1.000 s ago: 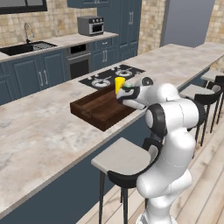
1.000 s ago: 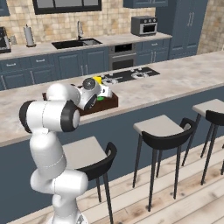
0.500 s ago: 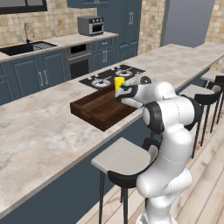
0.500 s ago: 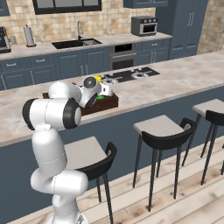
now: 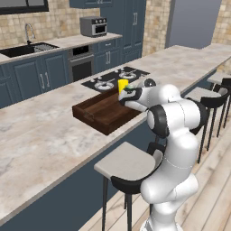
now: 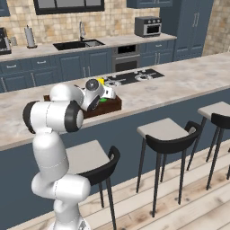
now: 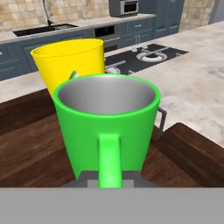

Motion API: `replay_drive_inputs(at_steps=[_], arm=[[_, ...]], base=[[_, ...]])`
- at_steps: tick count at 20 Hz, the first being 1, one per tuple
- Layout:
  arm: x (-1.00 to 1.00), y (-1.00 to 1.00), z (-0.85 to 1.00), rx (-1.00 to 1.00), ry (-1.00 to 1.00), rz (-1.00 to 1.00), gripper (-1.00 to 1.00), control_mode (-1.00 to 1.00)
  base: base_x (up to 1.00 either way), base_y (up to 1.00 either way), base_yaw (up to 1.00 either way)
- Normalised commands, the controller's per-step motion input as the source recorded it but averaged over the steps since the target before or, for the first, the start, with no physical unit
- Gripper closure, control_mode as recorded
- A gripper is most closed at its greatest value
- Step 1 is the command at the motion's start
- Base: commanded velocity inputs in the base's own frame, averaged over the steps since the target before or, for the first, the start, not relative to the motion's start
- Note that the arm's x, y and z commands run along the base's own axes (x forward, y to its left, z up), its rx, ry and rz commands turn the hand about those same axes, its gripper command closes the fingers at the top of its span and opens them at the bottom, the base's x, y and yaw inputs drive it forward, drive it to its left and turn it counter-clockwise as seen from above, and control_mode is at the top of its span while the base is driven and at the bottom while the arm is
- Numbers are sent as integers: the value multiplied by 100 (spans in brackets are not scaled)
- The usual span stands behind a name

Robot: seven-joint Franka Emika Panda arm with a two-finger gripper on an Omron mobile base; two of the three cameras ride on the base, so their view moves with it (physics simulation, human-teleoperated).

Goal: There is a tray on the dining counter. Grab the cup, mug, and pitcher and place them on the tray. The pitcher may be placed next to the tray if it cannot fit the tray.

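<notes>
Nothing is shifting since earlier: gripper (image 5: 127,92) is staying clamped on the mug (image 7: 107,127) handle, mug sitting over the tray (image 5: 97,115), just beside the cup (image 7: 70,61).

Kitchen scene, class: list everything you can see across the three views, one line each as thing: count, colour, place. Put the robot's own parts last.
Mug: one, green, grey inside, over the tray, handle facing the hand camera.
Cup: one, yellow, standing on the tray just behind the mug.
Tray: one, dark brown wood, on the dining counter beside the stovetop.
Dining counter: one, beige marbled top, dark blue base.
Stovetop: one, black, set in the counter past the tray.
Stools: several, black frames with pale seats, along the counter's near side.
Sink: one, dark, back counter.
Toaster oven: one, grey, back counter.
Gripper: one, shut on the mug's handle.
Arm: one, white, reaching over the tray.
</notes>
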Motion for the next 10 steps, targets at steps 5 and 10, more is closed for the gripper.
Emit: replay_drive_inputs(at_steps=[5, 10], arm=[[0, 0, 0, 0, 0, 0, 100, -100], [0, 0, 0, 0, 0, 0, -100, -100]], base=[[0, 0, 0], [0, 0, 0]])
